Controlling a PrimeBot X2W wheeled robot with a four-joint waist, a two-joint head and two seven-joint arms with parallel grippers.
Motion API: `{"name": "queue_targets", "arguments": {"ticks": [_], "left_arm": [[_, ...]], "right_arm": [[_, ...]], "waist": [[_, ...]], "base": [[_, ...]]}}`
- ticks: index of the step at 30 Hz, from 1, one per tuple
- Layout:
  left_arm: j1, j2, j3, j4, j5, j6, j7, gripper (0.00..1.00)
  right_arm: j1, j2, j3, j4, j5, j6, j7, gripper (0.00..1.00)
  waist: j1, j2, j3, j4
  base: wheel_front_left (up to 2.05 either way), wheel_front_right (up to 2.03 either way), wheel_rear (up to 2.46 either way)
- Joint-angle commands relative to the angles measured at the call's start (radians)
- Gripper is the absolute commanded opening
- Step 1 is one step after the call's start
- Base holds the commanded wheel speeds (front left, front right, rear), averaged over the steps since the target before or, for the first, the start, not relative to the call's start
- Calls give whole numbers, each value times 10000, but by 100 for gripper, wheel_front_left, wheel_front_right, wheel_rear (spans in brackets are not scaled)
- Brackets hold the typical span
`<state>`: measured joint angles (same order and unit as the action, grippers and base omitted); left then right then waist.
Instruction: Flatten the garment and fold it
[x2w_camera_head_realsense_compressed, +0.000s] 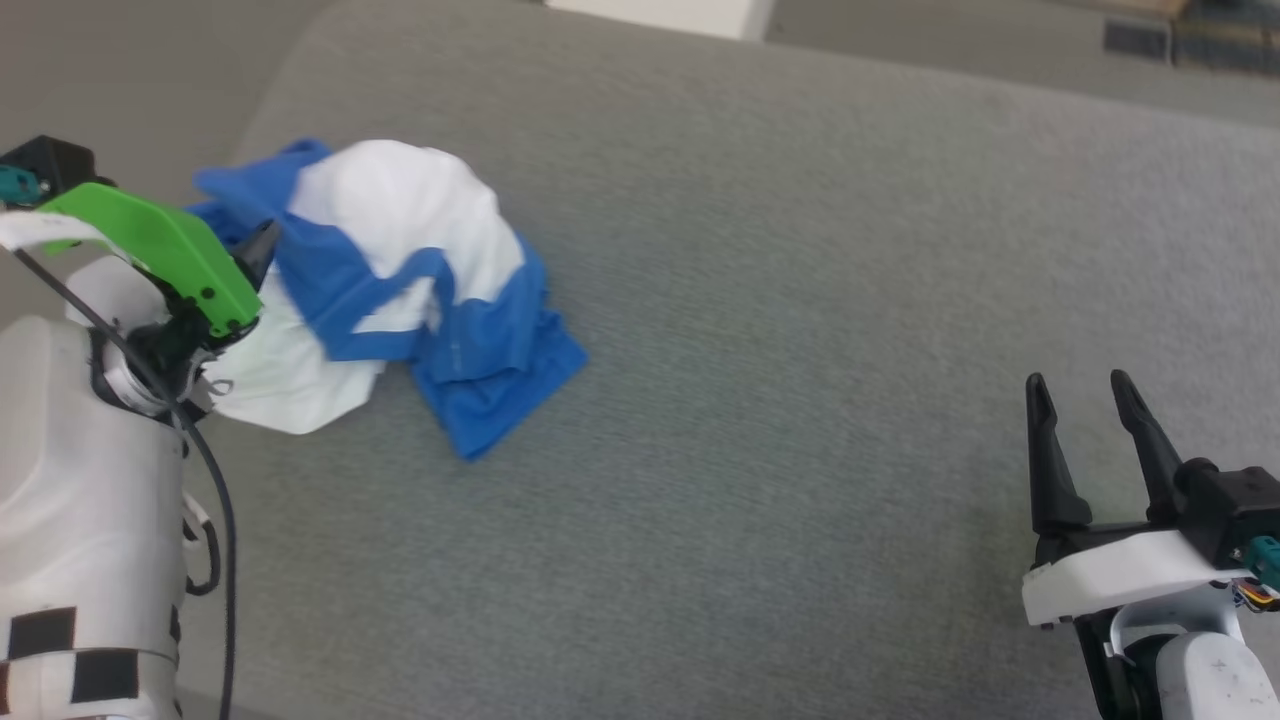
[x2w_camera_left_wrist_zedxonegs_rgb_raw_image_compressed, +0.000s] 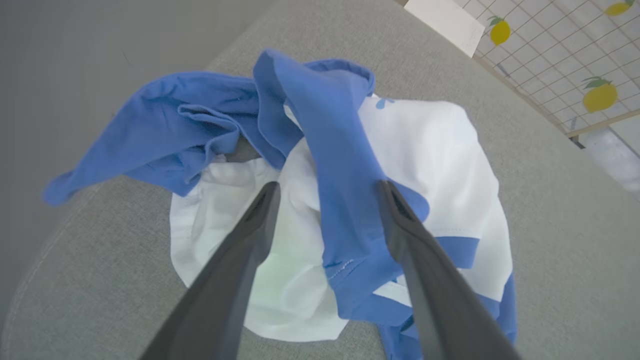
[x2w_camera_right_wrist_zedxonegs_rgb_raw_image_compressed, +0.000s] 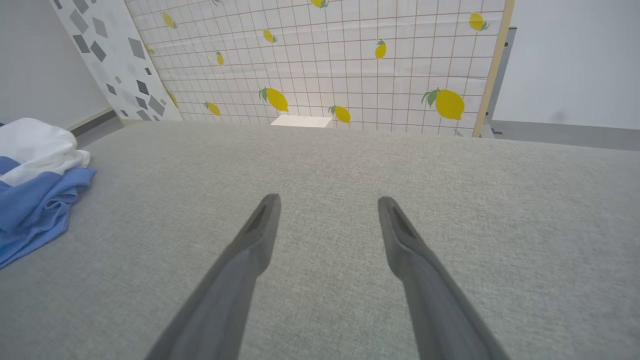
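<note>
Currently the garment (x2w_camera_head_realsense_compressed: 400, 280) lies crumpled in a heap of white and blue folds on the left part of the grey cushioned surface (x2w_camera_head_realsense_compressed: 800, 330), near its edge. The left gripper (x2w_camera_left_wrist_zedxonegs_rgb_raw_image_compressed: 327, 189) hangs right over the heap with its fingers spread wide and nothing pinched between them, though whether the tips touch the cloth cannot be told. The right gripper (x2w_camera_head_realsense_compressed: 1078, 385), also spread wide and empty, hovers over the grey surface well apart from the garment.
</note>
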<state>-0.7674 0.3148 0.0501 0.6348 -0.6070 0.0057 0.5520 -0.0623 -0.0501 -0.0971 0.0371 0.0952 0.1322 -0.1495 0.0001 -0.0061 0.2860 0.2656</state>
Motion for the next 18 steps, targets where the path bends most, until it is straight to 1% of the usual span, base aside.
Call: {"name": "queue_targets", "arguments": {"ticks": [1,5,7,10,12,14,15,16,18], "left_arm": [[-163,122,-7,77,-23,171,302,100],[-166,182,-133,234,-4,679,1276,100],[-59,94,-151,290,-72,873,1615,100],[258,-183,-200,373,-262,1052,2128,100],[503,-366,-259,379,-375,1060,2364,100],[735,-527,-262,333,-468,1052,2349,100],[847,-599,-281,290,-484,1017,2266,64],[910,-627,-269,228,-482,962,2070,0],[1021,-685,-144,120,-472,911,1400,0]], "right_arm": [[-211,-1,-9,-90,-69,-15,12,100],[-343,-1,-54,-218,-118,-15,11,100],[-395,-1,-72,-270,-139,-15,13,100],[-432,-1,-122,-306,-161,-15,6,100],[-444,-1,-160,-326,-182,-15,19,100],[-456,-1,-175,-335,-195,-15,40,100],[-461,-1,-189,-339,-207,-15,51,100],[-471,-1,-196,-343,-218,-15,61,100],[-493,-1,-184,-335,-238,-15,74,100]], "waist": [[-1,61,1177,-1119],[-1,61,1535,-1284],[-1,61,1671,-1309],[-1,61,1783,-1278],[-1,61,1844,-1221],[-1,61,1869,-1149],[-1,61,1879,-1087],[-1,61,1885,-1038],[-1,61,1836,-928]], "base": [[0,0,0],[0,0,0],[0,0,0],[0,0,0],[0,0,0],[0,0,0],[0,0,0],[0,0,0],[0,0,0]]}}
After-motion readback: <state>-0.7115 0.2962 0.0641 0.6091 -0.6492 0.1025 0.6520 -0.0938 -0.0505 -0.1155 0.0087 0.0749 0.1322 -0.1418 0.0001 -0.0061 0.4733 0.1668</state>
